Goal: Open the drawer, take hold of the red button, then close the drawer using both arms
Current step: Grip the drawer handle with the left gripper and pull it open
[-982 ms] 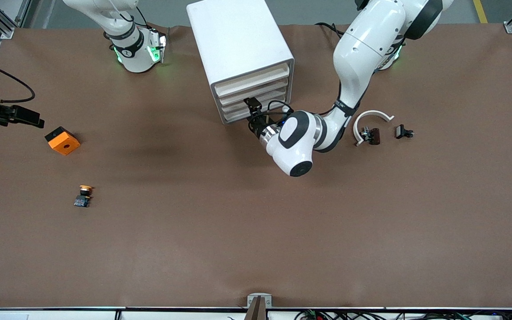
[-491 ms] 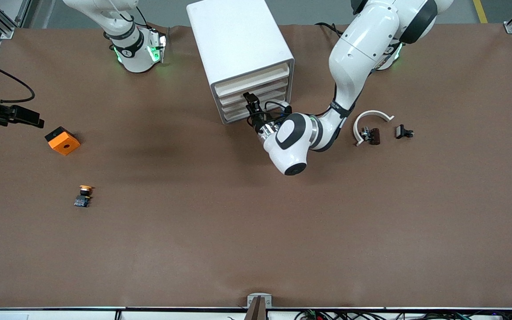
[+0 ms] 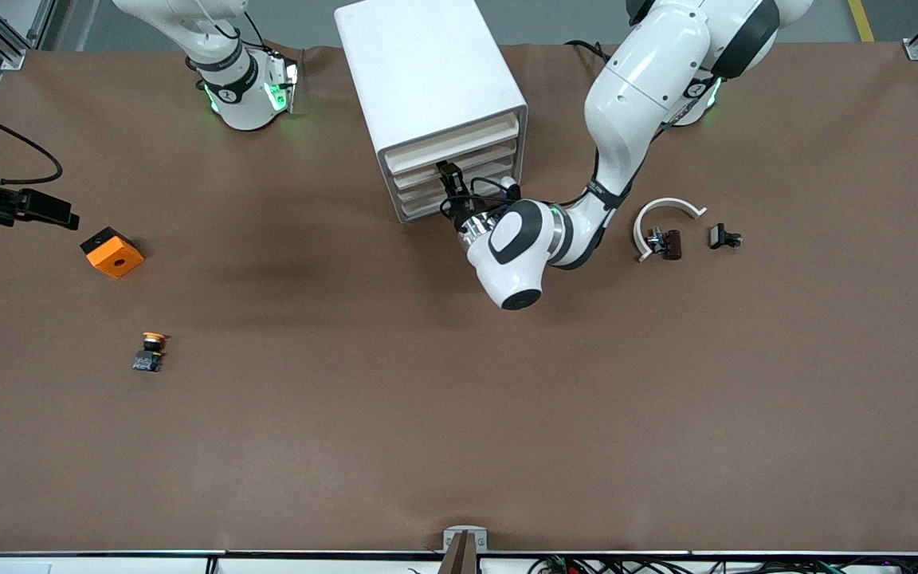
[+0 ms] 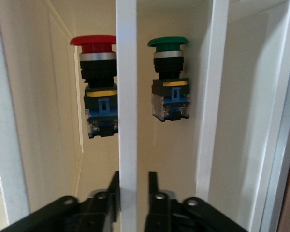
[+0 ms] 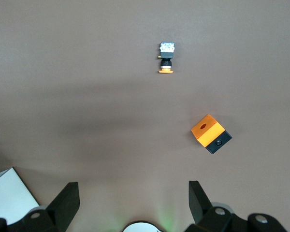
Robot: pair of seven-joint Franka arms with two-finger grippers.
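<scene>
White drawer fronts fill my left wrist view, and the left gripper has its jaws closing on the thin white front edge of a drawer of the cabinet, one finger to each side of it. Past that edge I can see the button with its red cap lying inside the drawer, and beside it, on the opposite face of the white edge, a green-capped button. From the front camera I see the left arm reaching down from its base so that its wrist sits right in front of the cabinet's stack of drawers, the hand up against the lower ones; I cannot tell from there how open the drawer is. My right gripper hangs over the bench near the right arm's end, jaws wide apart and holding nothing, and that arm waits. Under it, in the right wrist view, lie the orange cube with its hole and, well apart from it, the orange-capped button. Toward the left arm's end I see a white curved bracket with a small dark part just beside it.
</scene>
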